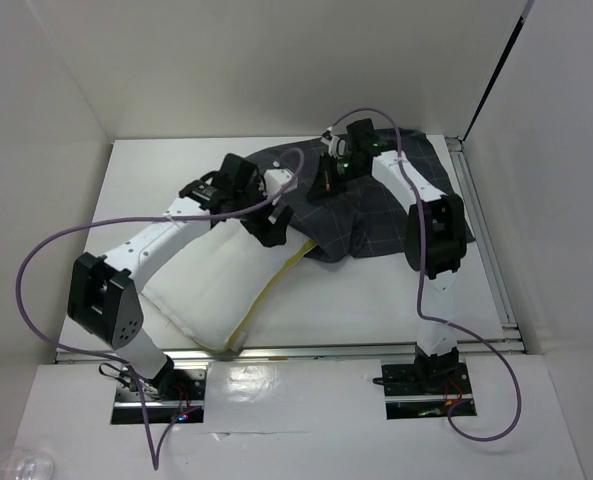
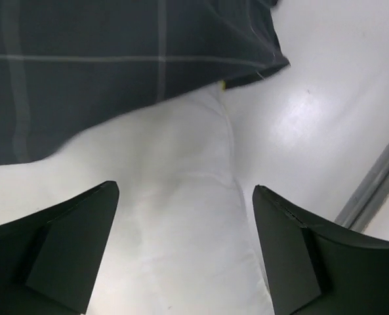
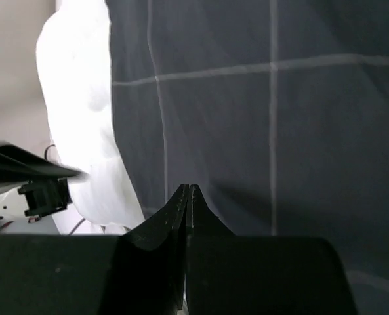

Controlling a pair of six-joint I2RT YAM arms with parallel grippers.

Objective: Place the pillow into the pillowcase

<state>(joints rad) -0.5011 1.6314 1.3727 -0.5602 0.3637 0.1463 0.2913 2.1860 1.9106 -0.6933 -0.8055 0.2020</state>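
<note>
Charcoal checked pillowcase (image 1: pixel 376 210) covers only the far end of the pillow (image 1: pixel 211 295) — judging by that, the stuffing step is roughly half done. Left gripper (image 2: pixel 184 190) hovers over the bare white pillow top, fingers wide apart, nothing between them. The case hem lies just ahead of its tips, with a speck of yellow edging showing under the hem ahead and slightly right, and the pillow's side edge runs back toward its right finger. Right gripper (image 3: pixel 189 190) has its fingers pressed together at the case cloth, the pillow's white bulge off to its left; can't tell if a fold is actually pinched. My read for the next move: drop the left straight down and take a deep bite of filling near that side edge, not just the skin. Then push forward under the hem in short strokes while the right keeps the cloth lifted. Main risk — the hem rolls under and gets shoved along with the pillow.
</note>
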